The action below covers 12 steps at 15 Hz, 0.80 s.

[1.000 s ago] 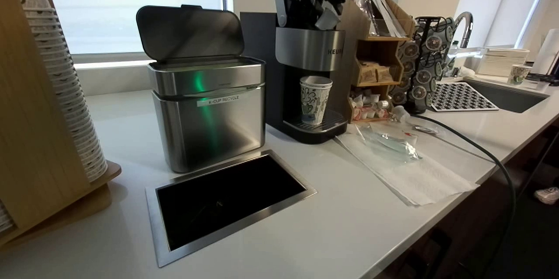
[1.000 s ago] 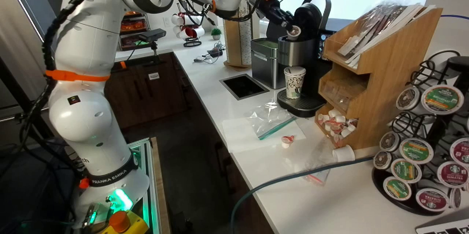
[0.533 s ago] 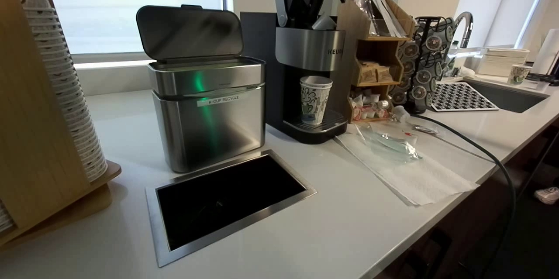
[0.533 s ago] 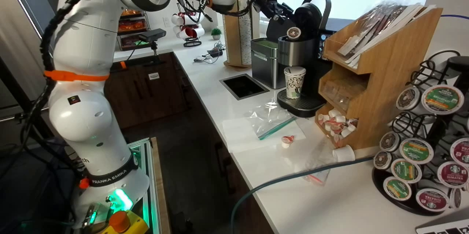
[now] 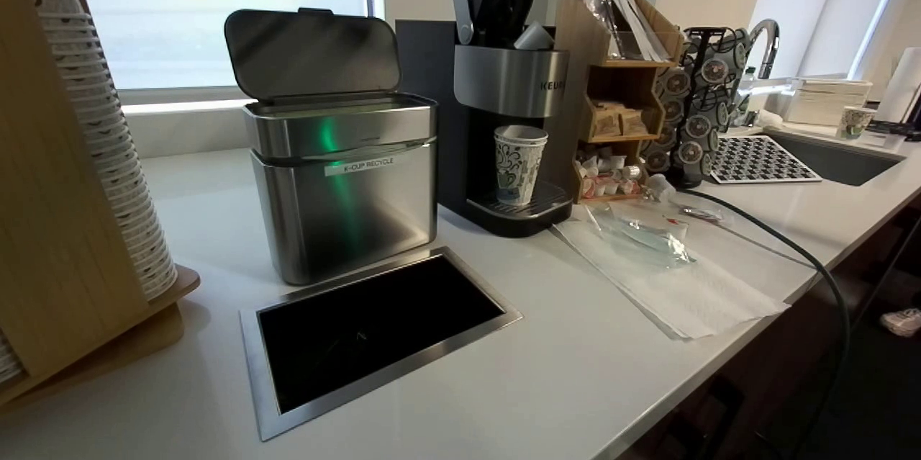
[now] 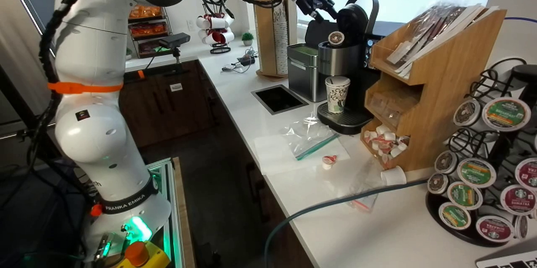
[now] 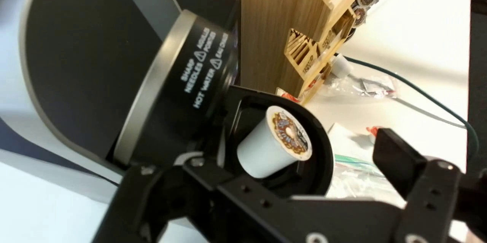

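Hand (image 6: 326, 15) stands spread wide with nothing in its grasp, hanging above and apart from the coffee maker (image 5: 504, 86). From left to right: the wooden cup tower (image 5: 65, 179) carries stacked paper cups (image 5: 122, 165) along its side. Next, a metal-framed recess (image 5: 394, 370) is let into the bench (image 5: 554, 388), in front of the recycle bin (image 5: 367, 208), whose flap (image 5: 314, 57) is raised. The coffee maker follows, its lid (image 6: 350, 18) up; in the wrist view it bears a warning of sharp needles and hot water. The pod (image 7: 262, 150) leans in the pod well (image 7: 322, 151), printed cover facing outward, not seated upright. Below it, a paper cup (image 5: 519, 166) stands on the drip tray (image 5: 555, 199). The wooden organizer (image 6: 465, 75) is just beside the machine, the pod carousel (image 6: 527, 73) beyond.

Handling, as judged from the lean: come from above, on the side away from the raised lid, spread until astride the pod's plastic wall. Close lightly, since that wall could dent. Turn the pod square to the well before release; avoid pushing the printed cover, which could tear or skew.
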Available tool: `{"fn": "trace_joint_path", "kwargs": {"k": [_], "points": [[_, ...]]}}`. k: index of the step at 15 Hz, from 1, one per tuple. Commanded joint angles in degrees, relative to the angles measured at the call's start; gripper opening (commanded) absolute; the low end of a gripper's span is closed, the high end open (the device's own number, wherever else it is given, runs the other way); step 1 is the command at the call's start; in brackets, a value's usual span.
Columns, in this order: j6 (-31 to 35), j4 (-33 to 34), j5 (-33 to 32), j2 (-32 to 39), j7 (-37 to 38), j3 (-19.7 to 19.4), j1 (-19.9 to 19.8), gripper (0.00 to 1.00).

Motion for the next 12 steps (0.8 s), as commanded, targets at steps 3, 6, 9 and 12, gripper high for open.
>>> {"fn": "trace_joint_path", "kwargs": {"k": [3,6,9,12], "points": [[8.94,-5.12,11.34,-7.0,-8.99,1.49,-6.1,1.0],[15.01,-8.4,17.52,-9.87,-17.41,1.61,-9.56,1.0],[20.16,-12.09,24.02,-12.52,-26.67,1.68,-12.35,1.0],[18.61,-8.4,23.78,-10.23,-26.17,-1.08,-9.77,1.0]]}}
